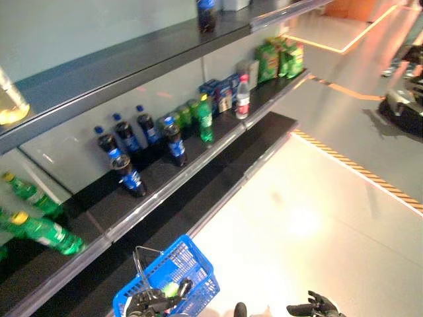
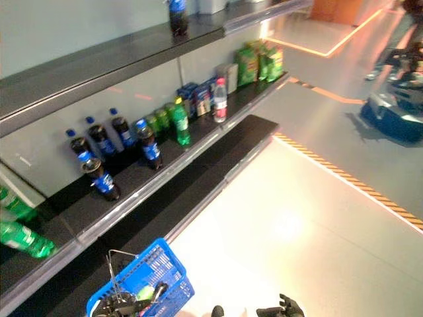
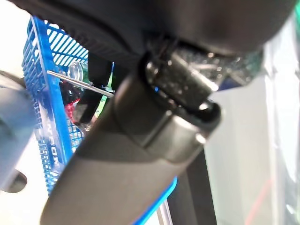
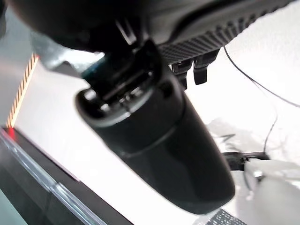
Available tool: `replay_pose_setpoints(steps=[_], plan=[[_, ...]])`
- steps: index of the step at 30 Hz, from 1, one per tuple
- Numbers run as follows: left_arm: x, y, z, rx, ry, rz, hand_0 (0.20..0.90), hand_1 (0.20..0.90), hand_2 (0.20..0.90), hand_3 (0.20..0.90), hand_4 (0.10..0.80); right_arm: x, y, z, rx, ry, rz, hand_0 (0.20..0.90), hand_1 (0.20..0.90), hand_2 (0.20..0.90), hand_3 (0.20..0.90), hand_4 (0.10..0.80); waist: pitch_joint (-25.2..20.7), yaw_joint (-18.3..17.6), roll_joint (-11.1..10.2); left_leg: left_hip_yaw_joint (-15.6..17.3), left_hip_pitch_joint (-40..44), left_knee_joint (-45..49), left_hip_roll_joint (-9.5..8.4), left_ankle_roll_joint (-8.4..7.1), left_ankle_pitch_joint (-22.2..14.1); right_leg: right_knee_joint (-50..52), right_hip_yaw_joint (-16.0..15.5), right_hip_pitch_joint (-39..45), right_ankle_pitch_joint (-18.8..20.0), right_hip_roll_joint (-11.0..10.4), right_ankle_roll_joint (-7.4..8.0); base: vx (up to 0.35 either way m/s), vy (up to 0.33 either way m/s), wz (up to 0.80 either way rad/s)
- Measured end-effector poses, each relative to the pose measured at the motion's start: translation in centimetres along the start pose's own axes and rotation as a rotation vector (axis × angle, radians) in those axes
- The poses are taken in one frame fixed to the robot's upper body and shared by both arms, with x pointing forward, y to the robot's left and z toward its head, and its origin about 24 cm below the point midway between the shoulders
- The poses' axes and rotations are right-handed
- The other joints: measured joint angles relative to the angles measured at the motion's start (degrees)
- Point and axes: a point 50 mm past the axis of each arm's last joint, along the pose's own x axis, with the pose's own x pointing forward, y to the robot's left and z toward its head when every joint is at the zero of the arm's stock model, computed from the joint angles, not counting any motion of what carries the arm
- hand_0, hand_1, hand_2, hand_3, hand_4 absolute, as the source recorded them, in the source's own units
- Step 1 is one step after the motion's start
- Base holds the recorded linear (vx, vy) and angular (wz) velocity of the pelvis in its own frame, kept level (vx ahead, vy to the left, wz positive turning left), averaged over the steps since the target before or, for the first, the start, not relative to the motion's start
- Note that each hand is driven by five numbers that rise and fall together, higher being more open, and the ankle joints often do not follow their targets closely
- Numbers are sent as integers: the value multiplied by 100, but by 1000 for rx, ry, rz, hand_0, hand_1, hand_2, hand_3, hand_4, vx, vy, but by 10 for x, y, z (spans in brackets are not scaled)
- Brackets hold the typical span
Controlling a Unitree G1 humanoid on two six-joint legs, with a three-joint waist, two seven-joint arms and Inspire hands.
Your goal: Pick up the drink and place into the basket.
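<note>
A blue plastic basket (image 1: 177, 264) hangs low in front of the shelves, and my left hand (image 1: 151, 304) has its fingers (image 3: 93, 79) curled round its wire handle (image 3: 82, 84). Something green (image 1: 170, 289) lies inside the basket, beside a clear cap (image 3: 77, 70). On the middle shelf (image 1: 198, 168) stand several dark cola bottles with blue labels (image 1: 129, 175), a green bottle (image 1: 205, 120) and a clear water bottle with a red label (image 1: 243, 97). My right hand (image 1: 316, 307) hangs over the floor with relaxed fingers, holding nothing.
More green bottles (image 1: 46, 232) lie at the shelf's left end. Blue cartons (image 1: 221, 92) and green snack bags (image 1: 281, 58) stand further right. Another cola bottle (image 1: 207, 14) stands on the top shelf. A yellow-black striped line (image 1: 360, 170) crosses the pale floor.
</note>
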Motion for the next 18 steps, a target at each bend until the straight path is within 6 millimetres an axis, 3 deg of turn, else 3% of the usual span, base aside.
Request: replay_pose_setpoints(steps=[2,4,5,7,9,10,11,12,13,16,18], plan=[[0,-2,2,13,-9,-10,300,300,300,200,100,0,-3,2,-2,-4,-10,900,900,900,900,800,47,33,124,-423,-35,-1050,-187,-10,124,-30,297,96,-5,157,-15,246,36,-80],[0,-6,1,39,-14,-26,300,300,300,200,100,0,-3,1,-4,3,-22,900,900,900,900,800,77,93,274,-848,-228,-1633,-313,-93,499,-122,383,156,1,251,-27,382,27,-90],[0,-9,3,32,-26,-30,300,300,300,200,100,0,-4,0,-6,8,-29,900,900,900,900,800,111,146,337,-1004,-307,-1727,-328,-269,612,-164,585,214,2,321,-34,335,37,-92],[1,-16,7,19,-41,-43,300,300,300,200,100,0,-4,0,-5,14,-34,900,900,900,900,800,216,330,447,-1059,-424,-1544,-336,-364,727,-164,877,312,-27,359,14,337,67,-109],[0,-19,4,10,-33,-49,300,300,300,200,100,0,-6,0,-6,13,-45,900,900,900,900,800,262,375,587,-1121,-361,-1413,-309,-383,741,-88,1255,406,-184,357,193,359,94,-111],[-1,-21,2,7,-29,-52,300,300,300,200,100,0,-8,0,-9,11,-52,900,900,900,900,800,229,379,681,-1124,-334,-1429,-239,-386,730,-29,1293,376,-268,368,267,235,60,-103],[-1,-24,2,5,-27,-56,300,300,300,200,100,0,-12,2,-11,9,-60,900,900,900,900,800,254,355,811,-1008,-240,-1436,-187,-102,952,46,1275,398,-360,371,358,225,46,-112],[-1,-22,1,5,-25,-49,300,300,300,200,100,0,-9,2,-11,6,-54,900,900,900,900,800,270,357,806,-763,-116,-1475,-223,464,908,304,1088,351,-542,301,578,198,50,-99],[0,-19,3,11,-31,-41,300,300,300,200,100,0,-5,0,-9,8,-44,900,900,900,900,800,284,295,730,-650,-15,-1531,-276,639,860,415,951,342,-659,182,637,220,50,-76],[3,-7,10,35,-35,-13,300,300,300,200,100,-3,6,-16,0,46,-17,900,900,900,900,800,321,261,430,-405,371,-1704,-451,877,741,1082,637,241,-1145,-120,790,188,71,-39],[6,-5,19,40,-57,-9,300,300,300,200,100,-3,8,-17,5,49,-12,900,900,900,900,800,363,257,360,-326,456,-1704,-432,936,613,1933,346,-187,-1286,-137,952,158,76,-30]])
